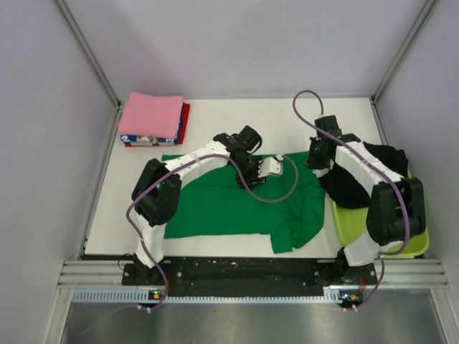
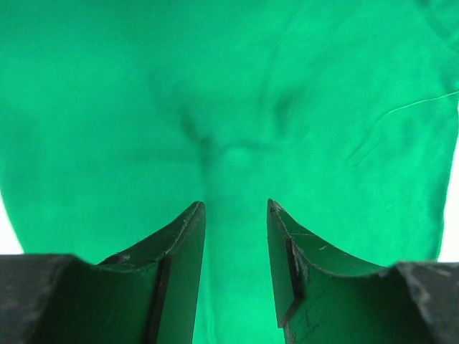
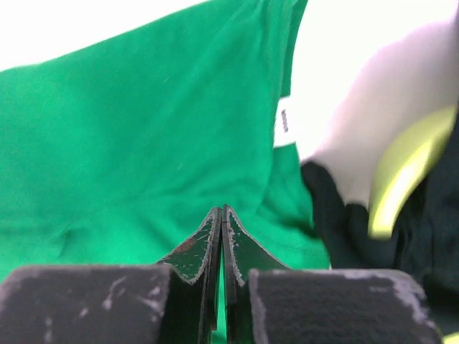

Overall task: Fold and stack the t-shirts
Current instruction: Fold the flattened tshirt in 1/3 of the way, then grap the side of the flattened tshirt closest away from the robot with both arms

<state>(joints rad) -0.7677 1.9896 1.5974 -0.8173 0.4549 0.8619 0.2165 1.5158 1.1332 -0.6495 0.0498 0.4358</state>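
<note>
Left gripper point(image 2: 235, 204) hangs low over the green t-shirt point(image 1: 215, 204) with its jaws apart and nothing between them but the cloth underneath. A small puckered crease lies just ahead of the fingertips. Right gripper point(image 3: 221, 209) is closed tip to tip, holds no cloth that I can see, and sits at the shirt's right edge.

Nearest the arm bases, the green t-shirt's near hem runs roughly parallel to the edge of the tabletop point(image 1: 122, 193). At its near right corner a flap is turned over on itself, so that side looks only partly laid out. Just to the right stands the lime-green tub point(image 1: 348, 222), with the black t-shirt point(image 1: 387, 154) heaped in it and spilling over its rim. That probably keeps the waiting garment out of the working area.

At mid-table both grippers hover over the upper part of the green shirt, the left near the middle and the right by the collar. In my judgement this is the spreading or first-fold stage, with the open left gripper placed to take a fresh pinch.

At the far left corner, well apart from the green shirt, sits the finished stack. The pink t-shirt point(image 1: 150, 115) is on top, the red t-shirt point(image 1: 186, 118) shows at the side, and the printed t-shirt point(image 1: 143, 141) peeks out below.
</note>
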